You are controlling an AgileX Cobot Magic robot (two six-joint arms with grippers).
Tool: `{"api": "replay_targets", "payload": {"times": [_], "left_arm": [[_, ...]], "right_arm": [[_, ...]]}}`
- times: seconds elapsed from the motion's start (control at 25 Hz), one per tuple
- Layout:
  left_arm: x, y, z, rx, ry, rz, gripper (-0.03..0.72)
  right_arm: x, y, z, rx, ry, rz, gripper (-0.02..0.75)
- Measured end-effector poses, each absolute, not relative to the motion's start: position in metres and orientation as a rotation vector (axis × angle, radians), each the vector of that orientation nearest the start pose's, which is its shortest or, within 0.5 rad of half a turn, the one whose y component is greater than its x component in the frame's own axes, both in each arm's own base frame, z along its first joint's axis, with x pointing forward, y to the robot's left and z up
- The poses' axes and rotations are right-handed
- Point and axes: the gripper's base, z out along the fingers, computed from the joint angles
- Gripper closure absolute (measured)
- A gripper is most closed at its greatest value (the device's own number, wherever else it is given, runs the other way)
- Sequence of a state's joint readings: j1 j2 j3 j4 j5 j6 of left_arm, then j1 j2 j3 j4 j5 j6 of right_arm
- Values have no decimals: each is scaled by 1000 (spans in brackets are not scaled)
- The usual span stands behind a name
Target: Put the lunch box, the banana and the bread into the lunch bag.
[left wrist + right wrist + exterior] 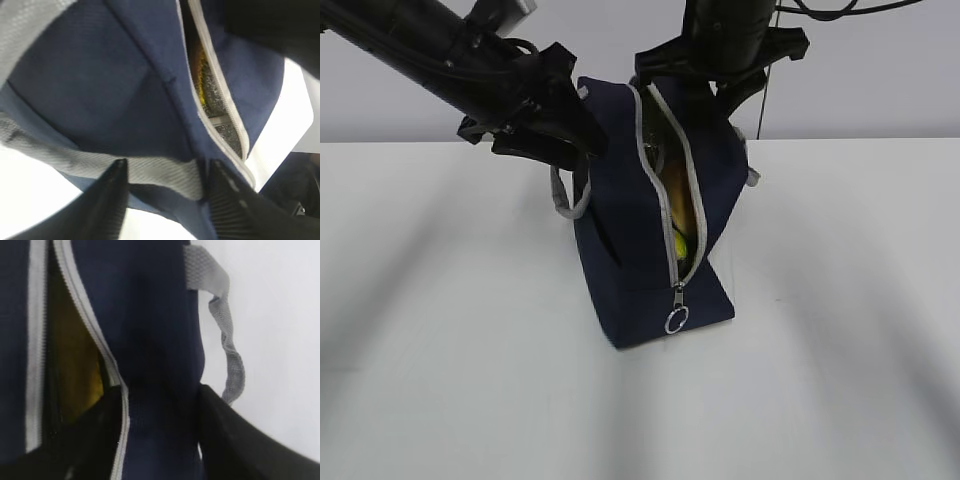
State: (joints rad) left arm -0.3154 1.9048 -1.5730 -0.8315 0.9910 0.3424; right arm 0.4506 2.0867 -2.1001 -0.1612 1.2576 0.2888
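The lunch bag point(655, 215) stands on the white table point(440, 330), tilted, its far end raised and its near end on the surface. The grey zipper point(672, 190) gapes open, its ring pull point(677, 320) hanging at the near end. Yellow, apparently the banana point(680, 240), shows inside. The left gripper point(162, 200) is opening at the bag's left side around a grey strap point(150, 172). The right gripper point(160, 430) is opening at the navy fabric beside the zipper's right edge.

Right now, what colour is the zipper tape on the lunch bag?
Light grey zipper tape against the navy-blue fabric lunch bag; clearest in the exterior view.
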Motion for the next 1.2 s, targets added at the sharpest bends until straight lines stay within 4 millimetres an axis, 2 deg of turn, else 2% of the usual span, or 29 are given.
{"api": "replay_targets", "payload": {"times": [0.08,0.2,0.4,0.52,0.72,0.84,1.04,1.2], "left_arm": [[376,-182,277,395,2589,-1055,223],[375,-183,282,428,2589,-1060,188],[372,-181,297,542,2615,-1031,179],[373,-176,304,566,2668,-922,177],[375,-164,309,549,2741,-712,178],[376,-160,307,527,2770,-631,178],[378,-153,303,512,2798,-511,183],[377,-149,293,504,2840,-451,198]], "right_arm": [[417,187,314,-239,2690,7,312],[417,187,315,-235,2688,12,262],[417,188,315,-234,2690,28,252],[415,188,318,-238,2684,35,251],[407,184,338,-261,2639,51,251],[403,185,345,-281,2622,56,251],[391,198,356,-366,2590,75,251],[377,198,369,-384,2568,87,251]]}}
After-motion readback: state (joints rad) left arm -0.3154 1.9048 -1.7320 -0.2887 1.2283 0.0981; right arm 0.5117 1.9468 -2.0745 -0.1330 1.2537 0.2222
